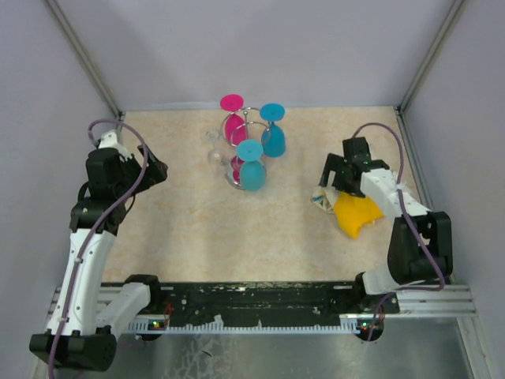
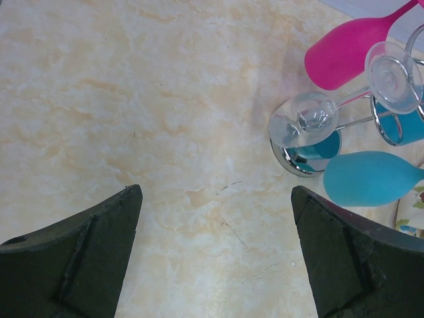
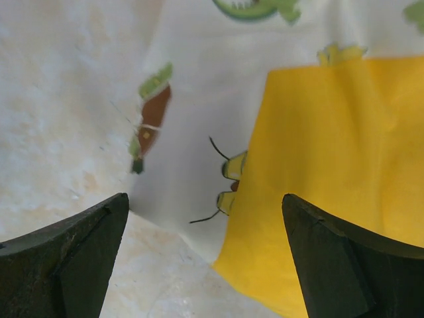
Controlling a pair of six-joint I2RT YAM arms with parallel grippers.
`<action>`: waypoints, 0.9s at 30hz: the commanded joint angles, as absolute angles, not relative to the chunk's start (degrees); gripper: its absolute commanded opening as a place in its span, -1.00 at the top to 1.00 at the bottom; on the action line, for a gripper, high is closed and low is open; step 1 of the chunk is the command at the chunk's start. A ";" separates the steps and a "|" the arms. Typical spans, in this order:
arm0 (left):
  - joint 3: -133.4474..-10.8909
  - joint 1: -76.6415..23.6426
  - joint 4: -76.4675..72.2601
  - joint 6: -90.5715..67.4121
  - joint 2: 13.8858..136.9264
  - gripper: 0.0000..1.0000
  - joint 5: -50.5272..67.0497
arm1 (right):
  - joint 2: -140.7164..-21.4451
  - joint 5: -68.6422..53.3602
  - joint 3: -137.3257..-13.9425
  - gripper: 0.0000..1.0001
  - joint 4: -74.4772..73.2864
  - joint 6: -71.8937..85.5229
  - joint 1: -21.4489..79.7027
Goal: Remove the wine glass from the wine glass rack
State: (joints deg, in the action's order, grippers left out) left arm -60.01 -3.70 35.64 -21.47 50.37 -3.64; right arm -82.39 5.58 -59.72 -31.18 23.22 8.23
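The wine glass rack (image 1: 250, 112) stands at the back middle of the table; its shiny round base (image 2: 296, 161) shows in the left wrist view. A pink wine glass (image 1: 234, 120), two blue glasses (image 1: 273, 133) (image 1: 252, 167) and a clear glass (image 1: 215, 150) hang on it, bowls down. The left wrist view shows the pink (image 2: 344, 50), the clear (image 2: 310, 119) and both blue glasses (image 2: 371, 177). My left gripper (image 1: 155, 170) (image 2: 215, 193) is open and empty, left of the rack and apart from it. My right gripper (image 1: 330, 178) (image 3: 205, 199) is open over a cloth.
A yellow and white printed cloth (image 1: 353, 212) (image 3: 331, 146) lies crumpled at the right under my right gripper. Grey walls close the table at the left, back and right. A black rail (image 1: 252, 298) with both arm bases runs along the near edge.
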 commanded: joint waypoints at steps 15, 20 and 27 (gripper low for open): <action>-57.31 -3.41 33.79 -22.55 49.89 -0.99 3.82 | -88.06 25.38 -60.19 -0.99 -46.39 27.72 -10.74; -57.50 -3.36 33.94 -22.54 49.72 -0.99 4.28 | -80.10 39.93 -66.16 -0.99 -49.87 28.86 -2.50; -56.54 -3.35 31.26 -22.98 49.70 -0.99 6.48 | -64.08 10.50 -65.63 -0.99 -33.06 24.91 12.99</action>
State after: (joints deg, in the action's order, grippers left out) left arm -56.62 -3.70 33.74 -22.72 50.22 4.71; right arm -72.40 26.72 -64.64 -43.90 26.35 10.15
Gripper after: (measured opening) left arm 0.997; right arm 0.993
